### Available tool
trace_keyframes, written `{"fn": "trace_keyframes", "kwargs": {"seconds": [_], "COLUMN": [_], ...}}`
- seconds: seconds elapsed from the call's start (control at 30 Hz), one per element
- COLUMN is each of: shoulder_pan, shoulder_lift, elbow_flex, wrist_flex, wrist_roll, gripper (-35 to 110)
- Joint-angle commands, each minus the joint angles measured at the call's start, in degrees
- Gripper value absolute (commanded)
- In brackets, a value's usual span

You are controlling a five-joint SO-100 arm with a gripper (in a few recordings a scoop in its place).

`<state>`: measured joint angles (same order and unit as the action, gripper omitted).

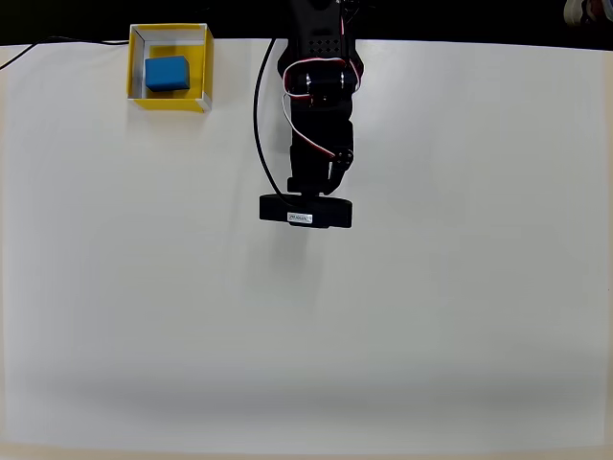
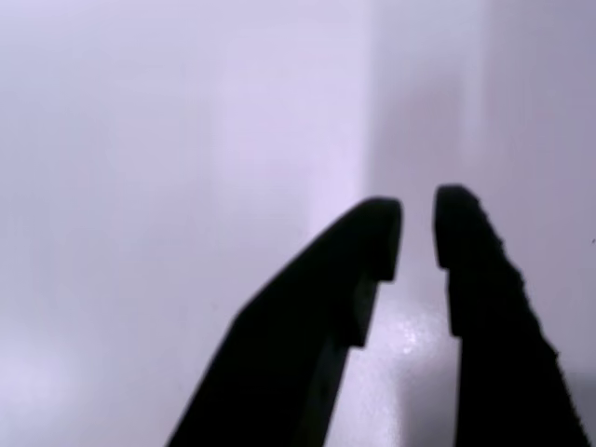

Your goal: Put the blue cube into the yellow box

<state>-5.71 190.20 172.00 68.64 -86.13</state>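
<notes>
In the overhead view the blue cube (image 1: 167, 73) lies on the floor of the yellow box (image 1: 202, 69) at the table's far left corner. My black arm (image 1: 321, 115) reaches down from the top centre, well to the right of the box. Its wrist camera bar (image 1: 306, 211) covers the fingers there. In the wrist view my gripper (image 2: 417, 222) is shut to a thin slit with nothing between the dark fingers (image 2: 470, 270). It hangs over bare white table.
The white table (image 1: 383, 326) stretches wide in front of the arm and to both sides. A black cable (image 1: 259, 125) runs to the left of the arm in the overhead view. Another thin cable (image 1: 38, 46) lies at the far left edge.
</notes>
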Motion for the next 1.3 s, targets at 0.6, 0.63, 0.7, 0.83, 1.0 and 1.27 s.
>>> {"fn": "trace_keyframes", "kwargs": {"seconds": [0.6, 0.63, 0.7, 0.83, 1.0, 1.27], "shoulder_pan": [2.6, 2.7, 2.9, 3.6, 2.8, 2.7], "shoulder_lift": [1.4, 1.4, 1.4, 1.4, 1.3, 1.3], "elbow_flex": [8.2, 8.2, 8.2, 8.2, 8.2, 8.2], "wrist_flex": [9.2, 9.2, 9.1, 9.0, 8.9, 8.9], "wrist_roll": [-6.7, -6.7, -5.4, -3.7, -4.1, -4.1], "gripper": [0, 0, 0, 0, 0, 0]}}
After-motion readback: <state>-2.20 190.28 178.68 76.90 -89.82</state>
